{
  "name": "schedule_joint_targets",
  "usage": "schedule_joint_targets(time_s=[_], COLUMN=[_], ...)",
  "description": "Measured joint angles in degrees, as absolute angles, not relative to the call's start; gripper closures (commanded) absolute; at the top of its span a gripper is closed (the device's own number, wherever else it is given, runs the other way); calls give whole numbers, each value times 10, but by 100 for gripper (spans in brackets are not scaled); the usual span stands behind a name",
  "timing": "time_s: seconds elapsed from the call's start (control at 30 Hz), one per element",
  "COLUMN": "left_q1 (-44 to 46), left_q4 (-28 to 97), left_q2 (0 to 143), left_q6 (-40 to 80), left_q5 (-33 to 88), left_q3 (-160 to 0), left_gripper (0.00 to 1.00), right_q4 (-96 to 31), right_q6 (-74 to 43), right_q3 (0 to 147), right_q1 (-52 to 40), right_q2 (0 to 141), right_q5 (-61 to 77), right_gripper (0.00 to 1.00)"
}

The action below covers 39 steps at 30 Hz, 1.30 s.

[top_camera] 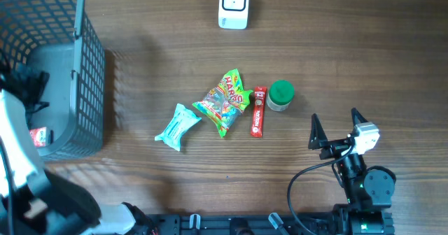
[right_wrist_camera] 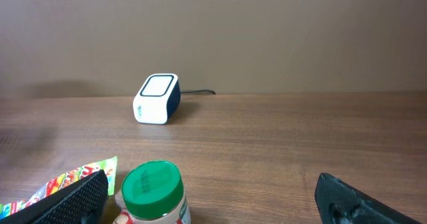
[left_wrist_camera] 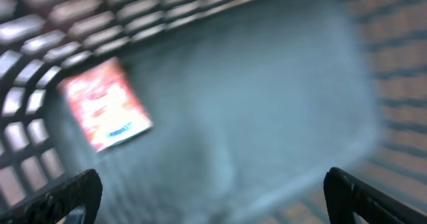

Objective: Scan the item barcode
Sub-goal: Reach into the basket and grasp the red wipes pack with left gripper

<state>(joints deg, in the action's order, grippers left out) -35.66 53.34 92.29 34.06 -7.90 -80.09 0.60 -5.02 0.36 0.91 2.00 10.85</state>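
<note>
The white barcode scanner [top_camera: 233, 4] stands at the table's far edge, also in the right wrist view [right_wrist_camera: 157, 99]. Mid-table lie a teal packet [top_camera: 178, 126], a green candy bag [top_camera: 224, 102], a red bar [top_camera: 259, 111] and a green-lidded jar [top_camera: 281, 95]. My right gripper [top_camera: 334, 117] hovers open to the right of the jar [right_wrist_camera: 155, 192], nothing between its fingers [right_wrist_camera: 360, 201]. My left gripper [left_wrist_camera: 213, 197] is open inside the grey basket [top_camera: 91, 88], above a red packet [left_wrist_camera: 105, 104] on the basket floor; this view is blurred.
The grey mesh basket fills the left side, and the left arm [top_camera: 21, 88] reaches into it. The red packet [top_camera: 40, 136] lies near the basket's front corner. The scanner's cable runs off the far edge.
</note>
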Motion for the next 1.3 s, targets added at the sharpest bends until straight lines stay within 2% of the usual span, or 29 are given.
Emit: schedule_joint_targets(time_s=[0.13, 0.43, 0.7, 0.97, 1.0, 1.03, 1.07, 1.1, 1.13, 1.17, 1.3], left_q1=[-357, -357, -357, -357, -357, -357, -356, -356, -357, -357, -357], left_q4=[557, 568, 416, 302, 288, 286, 279, 278, 279, 280, 280], left_q2=[1003, 1039, 1040, 1040, 1040, 1040, 1040, 1040, 1040, 1040, 1040], left_q6=[432, 588, 634, 619, 611, 603, 596, 592, 588, 583, 567], left_q5=[-156, -250, -289, -294, -294, -293, -302, -305, -307, -311, -315], left_q3=[-801, -783, -674, -619, -611, -609, -600, -597, -596, -594, -593], left_gripper=[0, 0, 0, 2, 12, 30, 42, 61, 73, 77, 77], right_q4=[6, 6, 6, 6, 6, 6, 6, 6, 6, 6, 6], right_q6=[-50, -50, -50, -50, -50, -50, -50, -50, -50, -50, -50], right_q3=[4, 4, 4, 4, 4, 4, 4, 4, 4, 4, 4], right_q1=[9, 9, 9, 9, 9, 9, 9, 9, 9, 9, 9], right_q2=[20, 20, 20, 20, 20, 20, 20, 20, 20, 20, 20], right_q5=[108, 108, 108, 108, 108, 109, 109, 109, 108, 109, 109], right_gripper=[0, 0, 0, 0, 0, 0, 0, 0, 0, 0, 0])
